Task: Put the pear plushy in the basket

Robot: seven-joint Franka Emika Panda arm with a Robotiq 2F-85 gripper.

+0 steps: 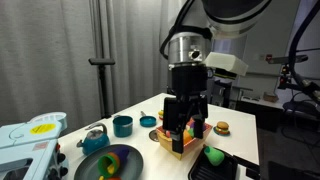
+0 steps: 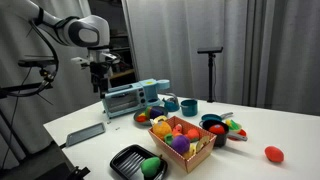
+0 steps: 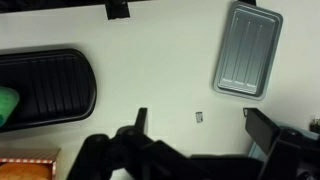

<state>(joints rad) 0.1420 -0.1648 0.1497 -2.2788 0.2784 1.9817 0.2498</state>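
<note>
The pear (image 2: 152,166) lay on the tray (image 2: 128,160), outside the basket (image 2: 202,154); jaws spread, empty; grasp and transfer remained.

Arm (image 2: 80,30) high; jaws downward — wide apart

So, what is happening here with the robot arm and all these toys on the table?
The arm is handling nothing yet. Its end effector is open and empty, hanging above the bare white table in the wrist view. The green pear plushy lies on the black tray, untouched. The basket beside that tray already holds several other toys, but not the pear.
</note>
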